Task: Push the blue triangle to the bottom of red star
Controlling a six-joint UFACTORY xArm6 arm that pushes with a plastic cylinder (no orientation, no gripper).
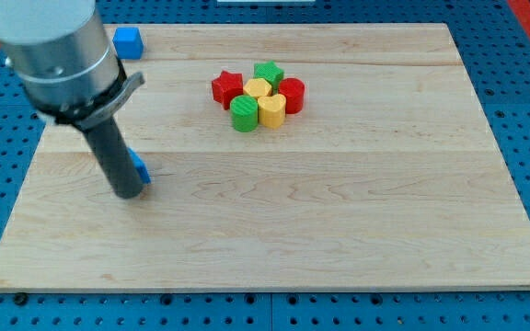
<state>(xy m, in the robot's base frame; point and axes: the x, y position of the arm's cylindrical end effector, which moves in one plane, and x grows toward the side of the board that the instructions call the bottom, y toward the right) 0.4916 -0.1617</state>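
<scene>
The blue triangle lies at the view's left, mostly hidden behind my rod; only its right edge shows. My tip rests on the board right beside it, touching or nearly touching its left side. The red star sits at the left of a tight cluster near the view's top centre, well up and to the right of my tip.
The cluster also holds a green star, a yellow block, a red cylinder, a green cylinder and a yellow hexagon-like block. A blue cube sits at the top left. The wooden board lies on a blue pegboard.
</scene>
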